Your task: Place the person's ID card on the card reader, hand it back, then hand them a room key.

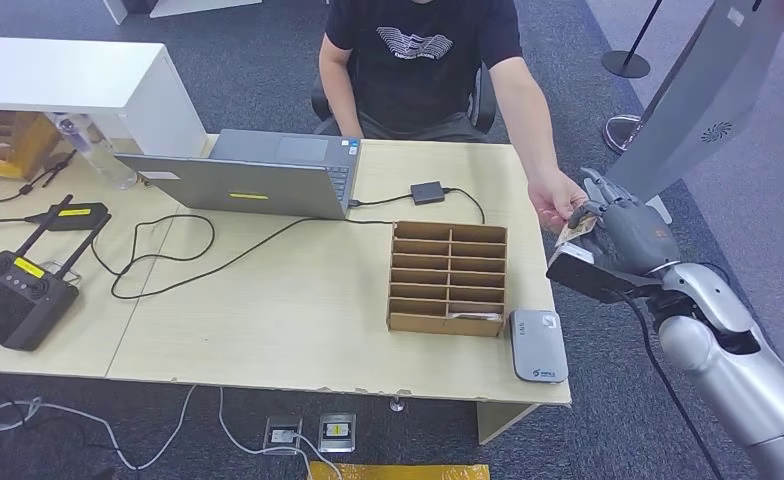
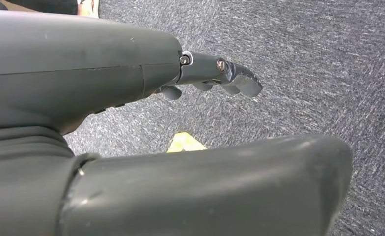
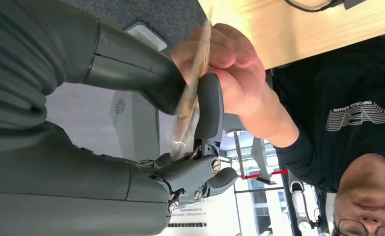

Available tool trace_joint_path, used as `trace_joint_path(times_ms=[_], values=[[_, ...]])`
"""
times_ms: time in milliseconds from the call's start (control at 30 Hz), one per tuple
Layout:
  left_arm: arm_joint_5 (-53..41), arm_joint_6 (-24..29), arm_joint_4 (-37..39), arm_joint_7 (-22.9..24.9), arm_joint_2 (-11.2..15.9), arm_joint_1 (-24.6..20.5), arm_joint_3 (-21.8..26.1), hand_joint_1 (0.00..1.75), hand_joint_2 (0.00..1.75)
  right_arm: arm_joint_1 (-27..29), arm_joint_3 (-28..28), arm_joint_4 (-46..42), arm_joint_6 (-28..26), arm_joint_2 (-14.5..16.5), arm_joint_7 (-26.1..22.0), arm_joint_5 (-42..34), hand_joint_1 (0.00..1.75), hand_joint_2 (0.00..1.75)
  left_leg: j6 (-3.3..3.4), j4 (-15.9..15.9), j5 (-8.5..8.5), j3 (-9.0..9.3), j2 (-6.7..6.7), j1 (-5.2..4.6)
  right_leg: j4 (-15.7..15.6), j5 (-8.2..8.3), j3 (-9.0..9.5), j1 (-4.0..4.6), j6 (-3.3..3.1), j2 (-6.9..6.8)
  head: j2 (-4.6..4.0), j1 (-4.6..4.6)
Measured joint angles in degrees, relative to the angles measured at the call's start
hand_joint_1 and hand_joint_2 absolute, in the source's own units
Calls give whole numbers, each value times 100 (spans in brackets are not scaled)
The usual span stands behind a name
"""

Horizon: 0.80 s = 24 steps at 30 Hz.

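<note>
Grey carpet all round, with a pale wooden table [image 1: 298,320] in the middle and a seated person [image 1: 418,60] in a black T-shirt behind it. On the table: open laptop [image 1: 258,175] at the far edge, a small black box [image 1: 428,192] beside it on a cable, a wooden rack [image 1: 448,277] of slots near the right end, and a grey card reader [image 1: 538,345] just beside the rack at the near right corner. At the left end, a black remote [image 1: 13,295] with antennas, a smaller black device [image 1: 76,216] and loose cables. Off the table's right edge, right robot hand [image 1: 623,235] raised and meeting the person's hand [image 1: 558,200], with the ID card [image 1: 576,230] between them. In the right wrist view, card [image 3: 193,88] pinched edge-on between the thick grey thumb and a darker finger [image 3: 209,105], the person's fingers [image 3: 220,54] gripping the same card from the other side, so held by both at once. Card well clear of the reader, above the carpet beyond the table edge. Left robot hand [image 2: 215,78] seen in its wrist view over the carpet, fingers somewhat curled but apart from the thumb, nothing in them. Small yellow patch [image 2: 185,142] on the floor below it.
</note>
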Motion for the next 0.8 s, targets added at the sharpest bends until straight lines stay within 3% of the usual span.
trace_joint_path(times_ms=[367,600,800], values=[[-16,7,0,2,-22,-1,0,0,0,167,-90,-340,132,-295,201,2,175,175,1,1,-1,1,1,0,-1,0,0,0,0,0,0,0],[-19,14,0,61,-82,3,0,0,0,765,-192,-893,172,-558,483,-92,175,175,-3,0,-5,2,3,0,-3,0,-1,0,0,1,0,-1],[6,33,0,54,-108,-1,0,0,0,1362,-258,-1312,152,-610,627,-115,175,175,-4,0,-5,0,3,1,-3,-1,-1,1,0,0,0,-1]])
